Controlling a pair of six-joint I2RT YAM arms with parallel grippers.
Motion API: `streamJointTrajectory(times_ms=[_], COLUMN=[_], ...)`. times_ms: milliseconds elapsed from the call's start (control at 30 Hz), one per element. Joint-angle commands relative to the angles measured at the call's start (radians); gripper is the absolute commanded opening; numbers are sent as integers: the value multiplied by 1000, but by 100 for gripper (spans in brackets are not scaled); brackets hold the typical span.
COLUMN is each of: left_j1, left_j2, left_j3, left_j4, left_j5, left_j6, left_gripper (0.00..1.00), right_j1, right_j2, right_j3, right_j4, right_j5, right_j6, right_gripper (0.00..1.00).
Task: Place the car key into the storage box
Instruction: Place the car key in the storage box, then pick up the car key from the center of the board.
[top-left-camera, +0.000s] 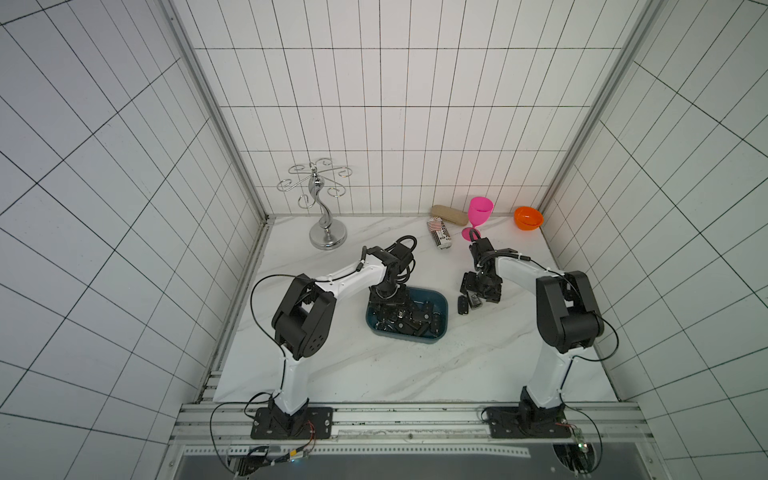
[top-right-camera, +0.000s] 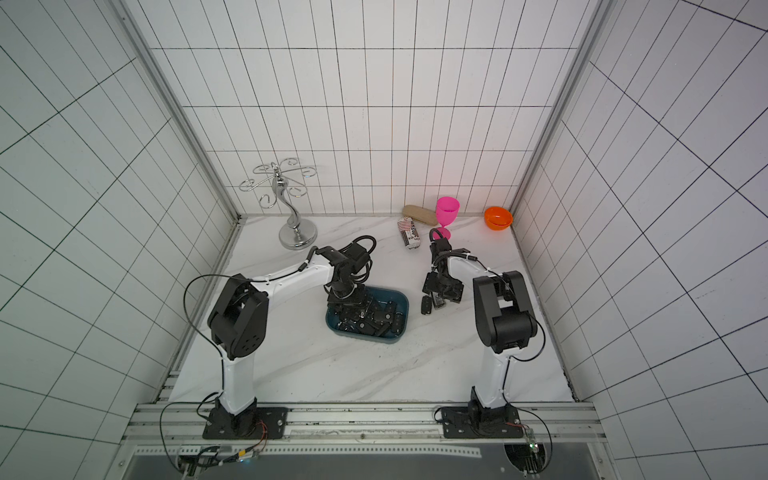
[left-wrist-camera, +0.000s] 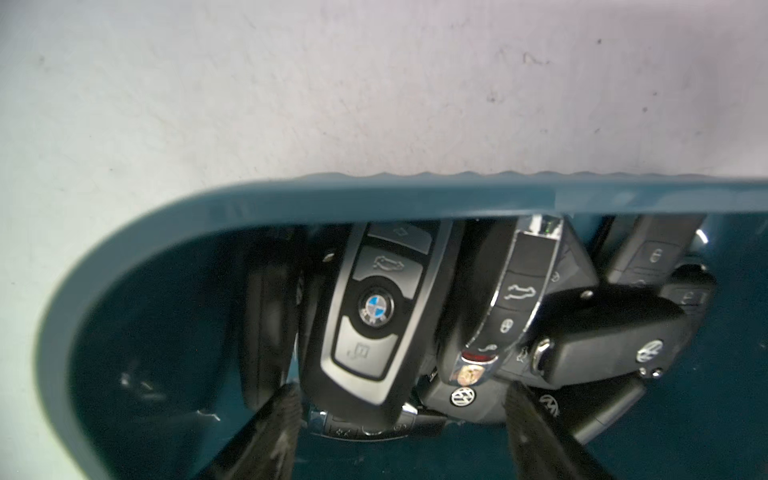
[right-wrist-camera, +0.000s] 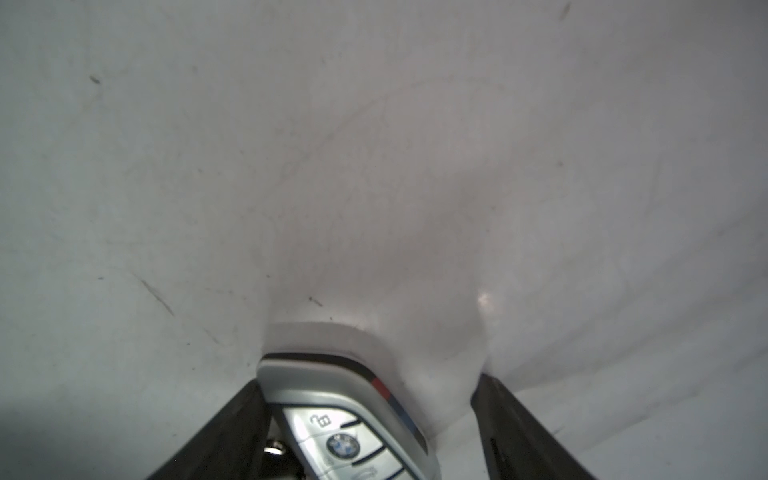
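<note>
- left gripper (left-wrist-camera: 401, 390) is down inside the storage box (left-wrist-camera: 374, 199), jaws spread, nothing pinched
- a black-and-silver BMW fob (left-wrist-camera: 374, 316) lies loose between its fingers (left-wrist-camera: 278, 419), on top of the pile
- a VW flip key (left-wrist-camera: 611, 336) and more dark fobs are packed alongside, box well filled
- the box sits mid-table between the two arms in both top views
- car key (right-wrist-camera: 345, 424) (silver-faced BMW fob) lies flat on the marble table (right-wrist-camera: 374, 166), outside the box on the right arm's side
- right gripper (right-wrist-camera: 370, 382) is low over it, jaws apart astride the key
- one finger (right-wrist-camera: 245, 419) is against the key's edge, the other clear of it, so not clamped
- a black fob (top-left-camera: 462, 305) lies on the table just beside the car key, on the box side
- along the back wall, well apart from the box: chrome stand (top-left-camera: 326, 216), striped can (top-left-camera: 439, 234), tan oblong thing (top-left-camera: 449, 215), pink goblet (top-left-camera: 480, 212), orange bowl (top-left-camera: 528, 218)
</note>
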Motion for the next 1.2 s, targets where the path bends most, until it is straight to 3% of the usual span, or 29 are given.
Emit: streamJointTrajectory(times_ms=[0, 367, 733, 833, 933, 1167], left_j1=[5, 54, 74, 81, 96, 205], left_j2=[-55, -124, -148, -157, -173, -231], left_j3=[-13, 4, -19, -23, -21, -31], left_j4=[26, 17, 23, 22, 17, -8], left_j5=[-8, 0, -2, 0, -2, -20], left_j6=[-3, -1, -3, -1, 8, 31], left_gripper=[81, 81, 81, 81, 81, 84], right_j1=[-20, -28, -27, -28, -27, -28], right_j2=[-14, -64, -80, -79, -84, -157], right_j3=[-47, -112, -146, -146, -147, -150], right_j4=[-29, -11, 9, 10, 10, -17], right_j5=[3, -27, -65, -71, -68, -44], right_j6=[17, 32, 46, 45, 43, 43], right_gripper=[76, 72, 47, 34, 27, 26])
